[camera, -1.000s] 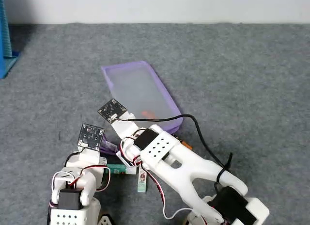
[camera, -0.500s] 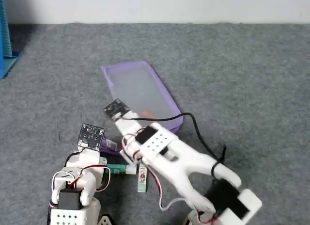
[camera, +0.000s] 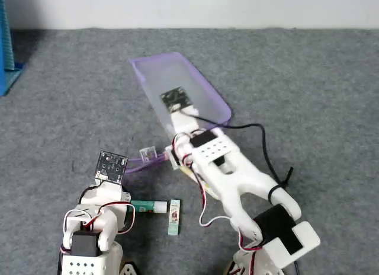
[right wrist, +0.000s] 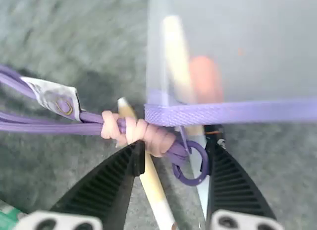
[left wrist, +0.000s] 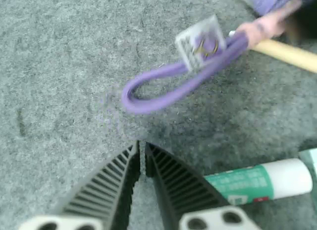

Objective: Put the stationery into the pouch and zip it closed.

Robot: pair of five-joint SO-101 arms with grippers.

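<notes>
Where the pouch lies: upper centre of the high view, the pouch (camera: 198,85) is flat on the grey tabletop (camera: 308,97), its mouth end turned toward the arms, likely so things can go in from their side.
Right gripper: the right gripper (right wrist: 171,149) sits at that mouth end, jaws apart, one on each side of the pink knot (right wrist: 141,133) and the zip ring (right wrist: 190,165). It looks placed to take the pull, though no pinch can be seen.
Pencil: the pencil (right wrist: 151,183) under the knot is outside the pouch, on the tabletop.
Inside: an orange thing (right wrist: 203,76) shows through the clear wall, too blurred to name.
Strap: the strap (left wrist: 168,88), with its tag (left wrist: 200,41), trails from the knot in a slack loop on the tabletop.
Left gripper: the left gripper (left wrist: 142,149) has its fingers together and empty, low over the tabletop just short of the loop, perhaps to brace the strap.
Also left outside: the glue stick (camera: 148,207) and a small bar (camera: 173,216) lie at lower centre of the high view, well apart from the pouch, so loading is unfinished.
</notes>
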